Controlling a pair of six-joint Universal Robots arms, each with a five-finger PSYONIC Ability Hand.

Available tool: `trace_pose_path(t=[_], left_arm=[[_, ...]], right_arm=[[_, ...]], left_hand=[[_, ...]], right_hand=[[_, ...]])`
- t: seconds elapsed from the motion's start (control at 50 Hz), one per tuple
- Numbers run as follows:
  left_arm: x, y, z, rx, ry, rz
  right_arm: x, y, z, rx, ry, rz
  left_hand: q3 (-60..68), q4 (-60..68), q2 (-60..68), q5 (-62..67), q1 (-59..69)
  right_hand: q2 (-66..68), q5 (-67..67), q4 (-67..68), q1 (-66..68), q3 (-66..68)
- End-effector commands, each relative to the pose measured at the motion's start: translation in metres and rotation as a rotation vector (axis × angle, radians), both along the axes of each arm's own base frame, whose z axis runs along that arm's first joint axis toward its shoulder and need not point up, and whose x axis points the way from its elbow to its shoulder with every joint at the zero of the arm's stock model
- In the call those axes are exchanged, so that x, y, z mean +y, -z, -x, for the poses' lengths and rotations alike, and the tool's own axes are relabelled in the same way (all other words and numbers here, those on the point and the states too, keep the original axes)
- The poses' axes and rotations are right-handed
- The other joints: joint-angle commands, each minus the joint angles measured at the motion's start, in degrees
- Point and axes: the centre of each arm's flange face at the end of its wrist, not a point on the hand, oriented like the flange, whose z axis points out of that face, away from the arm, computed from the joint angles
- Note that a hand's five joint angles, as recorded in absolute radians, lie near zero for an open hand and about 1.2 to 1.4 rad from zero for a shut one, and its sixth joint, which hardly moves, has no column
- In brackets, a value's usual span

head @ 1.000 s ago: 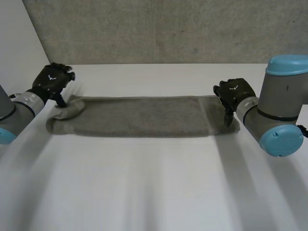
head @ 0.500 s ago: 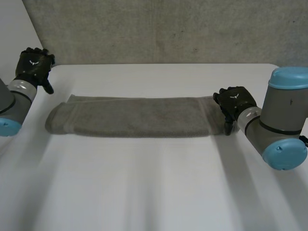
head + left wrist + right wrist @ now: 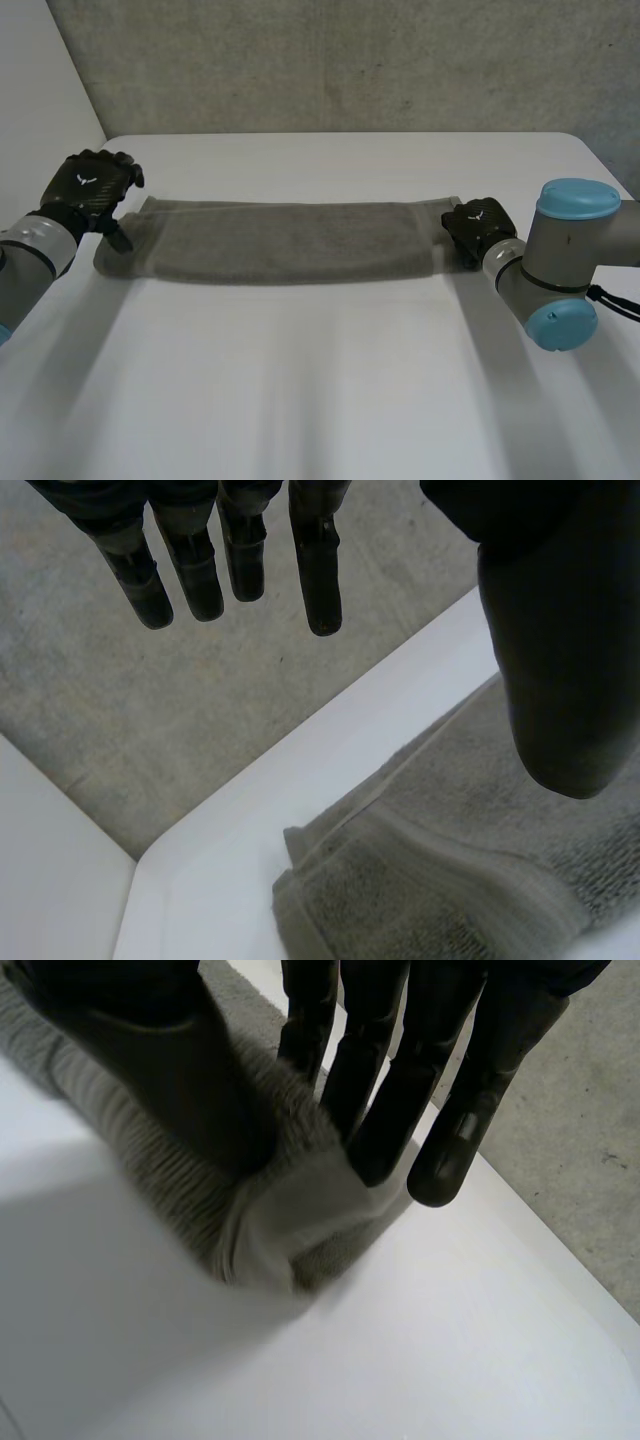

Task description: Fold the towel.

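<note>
Lengthwise, the towel is lying as a long folded strip across the far half of the worktop, with its long edges running side to side along the worktop's far edge. A bare band of white is showing between the towel and that far edge, and the near half is spreading out bare in front of it. The towel's left end is sitting near the worktop's left edge. Its right end is stopping short of the right edge, where the right arm is reaching in.

The left hand is hanging over the far corner of the left end. In the left wrist view its fingers are stretching out straight and apart with nothing between them. The thumb is pointing down over the towel; whether it is touching the cloth I cannot tell. The folded layers and hem are showing there, just beside the worktop's corner.

The right hand is sitting on the right end. In its wrist view the thumb is pressing down on top and the fingers are closing from the other side, so the end of the towel is bunching up, pinched between them.

The worktop is looking smooth and white. A rough grey wall is standing behind it, and a white panel is rising at the left.
</note>
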Motion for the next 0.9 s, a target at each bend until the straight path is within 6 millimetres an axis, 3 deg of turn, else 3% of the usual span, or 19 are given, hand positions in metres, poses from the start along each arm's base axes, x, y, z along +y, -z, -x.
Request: trace_pose_path(t=[0.02, 0.14, 0.3, 0.4, 0.46, 0.52, 0.58, 0.62, 0.64, 0.66, 0.68, 0.7, 0.74, 0.76, 0.8, 0.82, 0.84, 0.86, 0.9], left_arm=[[0.009, -0.009, 0.011, 0.014, 0.03, 0.018], [0.009, -0.014, 0.012, 0.042, 0.025, 0.02], [0.014, -0.021, 0.01, 0.09, 0.015, 0.013], [0.02, -0.026, 0.009, 0.109, 0.013, 0.013], [0.023, -0.029, 0.009, 0.113, 0.013, 0.017], [0.025, -0.034, 0.01, 0.115, 0.018, 0.03], [0.026, -0.035, 0.011, 0.117, 0.02, 0.032], [0.026, -0.04, 0.015, 0.124, 0.029, 0.046], [0.026, -0.04, 0.015, 0.124, 0.029, 0.046], [0.028, -0.043, 0.019, 0.135, 0.04, 0.05], [0.028, -0.043, 0.019, 0.135, 0.04, 0.05], [0.03, -0.047, 0.025, 0.148, 0.057, 0.055], [0.031, -0.051, 0.03, 0.162, 0.072, 0.062], [0.033, -0.052, 0.034, 0.172, 0.082, 0.06], [0.034, -0.053, 0.037, 0.176, 0.092, 0.063], [0.036, -0.053, 0.04, 0.176, 0.1, 0.065], [0.036, -0.053, 0.04, 0.176, 0.1, 0.065], [0.037, -0.053, 0.042, 0.178, 0.106, 0.065], [0.038, -0.053, 0.044, 0.178, 0.111, 0.065]], right_arm=[[-0.005, 0.002, 0.011, 0.01, 0.029, -0.013], [-0.01, 0.002, 0.036, 0.015, 0.084, -0.052], [-0.011, -0.02, 0.085, -0.008, 0.126, -0.083], [-0.026, -0.053, 0.143, 0.027, 0.222, -0.015], [-0.032, -0.073, 0.163, 0.101, 0.252, 0.041], [-0.033, -0.082, 0.162, 0.136, 0.241, 0.071], [-0.033, -0.1, 0.141, 0.158, 0.195, 0.125], [-0.026, -0.111, 0.114, 0.141, 0.144, 0.149], [-0.019, -0.122, 0.088, 0.119, 0.095, 0.171], [-0.018, -0.122, 0.088, 0.119, 0.095, 0.171], [-0.005, -0.13, 0.051, 0.087, 0.029, 0.187], [-0.005, -0.13, 0.05, 0.087, 0.028, 0.187], [0.035, -0.132, -0.033, 0.045, -0.124, 0.21], [0.035, -0.132, -0.034, 0.044, -0.125, 0.21], [0.082, -0.127, -0.104, 0.022, -0.267, 0.242], [0.082, -0.127, -0.104, 0.022, -0.267, 0.242], [0.103, -0.121, -0.131, 0.011, -0.323, 0.251], [0.103, -0.121, -0.132, 0.011, -0.323, 0.251], [0.134, -0.099, -0.172, 0.011, -0.404, 0.248]], left_hand=[[-3.8, -3.9, -3.5, -2.4, -4.4], [-3.8, -3.9, -3.5, -2.4, -4.4], [-4.0, -4.1, -3.7, -2.6, -4.6], [-4.2, -4.2, -3.8, -2.8, -4.8], [-4.2, -4.2, -3.8, -2.8, -4.8], [-4.5, -4.6, -4.2, -3.1, -5.1], [-4.5, -4.6, -4.2, -3.1, -5.1], [-4.5, -4.6, -4.2, -3.1, -5.1], [-4.5, -4.6, -4.2, -3.1, -5.1], [-4.5, -4.6, -4.2, -3.1, -5.1], [-4.5, -4.6, -4.2, -3.1, -5.1], [-4.5, -4.6, -4.2, -3.1, -5.1], [-4.5, -4.6, -4.2, -3.1, -5.1], [-4.5, -4.6, -4.2, -3.1, -5.1], [-4.5, -4.6, -4.2, -3.1, -5.1], [-4.5, -4.6, -4.2, -3.1, -5.1], [-4.5, -4.6, -4.2, -3.1, -5.1], [-4.5, -4.6, -4.2, -3.1, -5.1], [-4.5, -4.6, -4.2, -3.1, -5.1]], right_hand=[[8.6, 8.9, 9.1, 8.5, 10.1], [8.6, 8.9, 9.1, 8.5, 10.1], [8.6, 8.9, 9.1, 8.5, 10.1], [8.6, 8.9, 9.1, 8.5, 10.1], [8.6, 8.9, 9.1, 8.5, 10.1], [8.6, 8.9, 9.1, 8.5, 10.1], [8.6, 8.9, 9.1, 8.5, 10.1], [8.6, 8.9, 9.1, 8.5, 10.1], [8.6, 8.9, 9.1, 8.5, 10.1], [8.6, 8.9, 9.1, 8.5, 10.1], [8.6, 8.9, 9.1, 8.5, 10.1], [8.6, 8.9, 9.1, 8.5, 10.1], [8.6, 8.9, 9.1, 8.5, 10.1], [8.6, 8.9, 9.1, 8.5, 10.1], [8.6, 8.9, 9.1, 8.5, 10.1], [8.6, 8.9, 9.1, 8.5, 10.1], [8.6, 8.9, 9.1, 8.5, 10.1], [8.6, 8.9, 9.1, 8.5, 10.1], [8.6, 8.9, 9.1, 8.5, 10.1]])
